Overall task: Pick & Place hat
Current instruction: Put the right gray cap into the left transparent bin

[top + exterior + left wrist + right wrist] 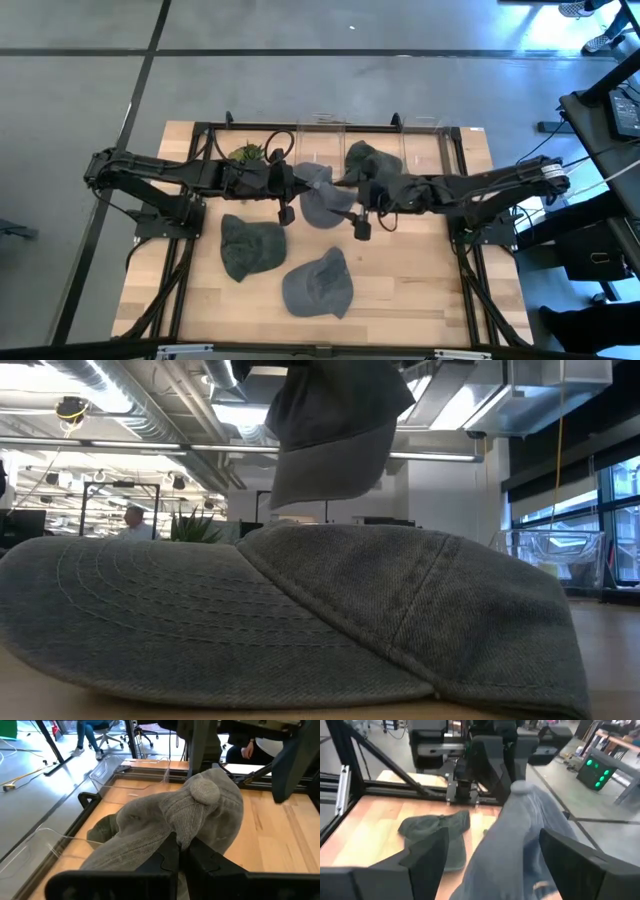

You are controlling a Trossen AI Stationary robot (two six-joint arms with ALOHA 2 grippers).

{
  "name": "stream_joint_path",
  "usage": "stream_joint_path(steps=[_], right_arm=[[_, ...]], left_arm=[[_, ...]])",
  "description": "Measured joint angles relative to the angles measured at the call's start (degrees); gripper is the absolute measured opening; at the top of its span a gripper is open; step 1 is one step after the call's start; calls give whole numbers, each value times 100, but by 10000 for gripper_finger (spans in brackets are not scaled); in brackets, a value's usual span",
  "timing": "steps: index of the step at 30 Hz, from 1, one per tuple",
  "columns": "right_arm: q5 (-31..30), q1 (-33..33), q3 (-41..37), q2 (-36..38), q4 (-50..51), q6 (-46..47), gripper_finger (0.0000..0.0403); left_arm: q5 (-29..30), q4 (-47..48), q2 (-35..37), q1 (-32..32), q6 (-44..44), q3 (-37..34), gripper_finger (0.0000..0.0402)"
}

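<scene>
A light grey cap (322,197) hangs in the air at the table's middle, between my two arms; in the low view the cap (335,430) hangs high, brim downward. My left gripper (292,188) is shut on it, and the left wrist view shows the crown button (205,791) just beyond my left gripper (184,854). My right gripper (494,836) is open, and the lifted cap (520,835) passes between its two spread fingers without visible touch. My left gripper pinches a raised fold of the cap's crown cloth (183,836), just short of the top button, between its two fingers. It comes level from the table's left side. The cap is lifted clear of the table and hangs below, brim (318,482) lowest.
Three more caps lie on the table: a dark green one (250,246), a grey one (318,283) near the front that fills the low view (300,610), and a dark one (370,160) by the far edge. A green plant (248,153) sits far left. Clear plastic bins (330,122) line the far edge.
</scene>
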State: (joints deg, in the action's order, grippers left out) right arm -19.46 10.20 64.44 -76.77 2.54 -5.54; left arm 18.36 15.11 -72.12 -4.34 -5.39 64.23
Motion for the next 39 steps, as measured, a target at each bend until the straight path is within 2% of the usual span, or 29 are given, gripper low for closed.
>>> stream_joint_path(steps=[4,12,16,23,24,29,39], right_arm=[[-65,-81,-3,-110,-158,-230,291],[-151,-217,-6,-114,-26,127,235],[-146,-217,-6,-114,143,171,173],[-149,-217,-6,-112,217,-248,25],[-148,-217,-6,-112,245,-347,14],[-146,-219,-6,-112,346,-354,13],[-396,-219,-6,-112,692,-402,4]], left_arm=[[-1,0,0,0,-7,0,8],[-3,11,0,0,-79,0,8],[-3,15,0,0,8,0,10],[-86,160,0,0,57,2,15],[-149,222,1,0,58,2,14],[-438,453,0,0,-38,2,13],[-447,844,0,0,24,13,18]])
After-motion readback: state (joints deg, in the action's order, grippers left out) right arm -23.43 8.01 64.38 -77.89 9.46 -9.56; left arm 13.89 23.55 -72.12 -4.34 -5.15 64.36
